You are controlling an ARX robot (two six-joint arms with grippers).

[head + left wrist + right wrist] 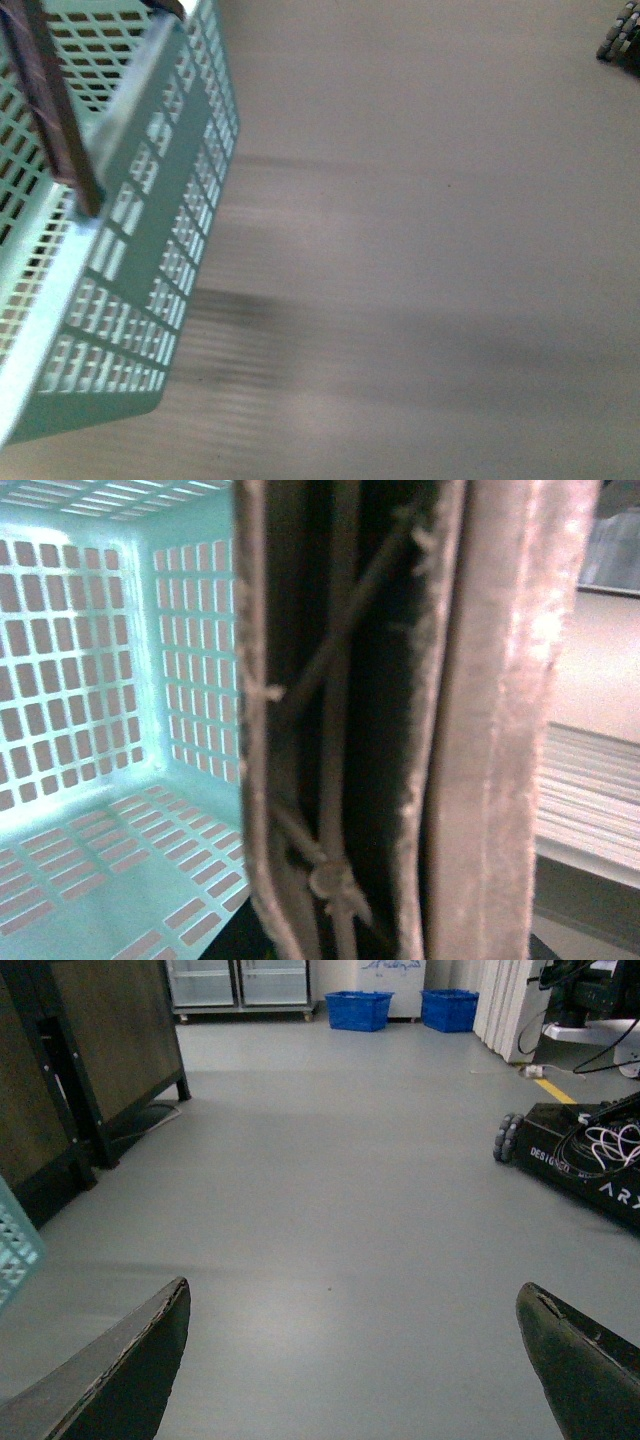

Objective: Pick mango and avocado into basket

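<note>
- At the front view's left edge, the basket (pixel 130 260) hangs tilted above bare floor (pixel 420 250), with its brown handle (pixel 60 130) uppermost. Neither arm shows, and mango and avocado are out of sight.
- Left wrist view: the handle fills the middle. The part of the basket bottom showing beside it is empty, so both picks appear yet to be done. The left gripper is holding the basket by the handle.
- Right wrist view: the right gripper (pixel 355 1360) looks out low over the floor, fingers spread wide and holding nothing. A basket corner shows at one edge.
</note>
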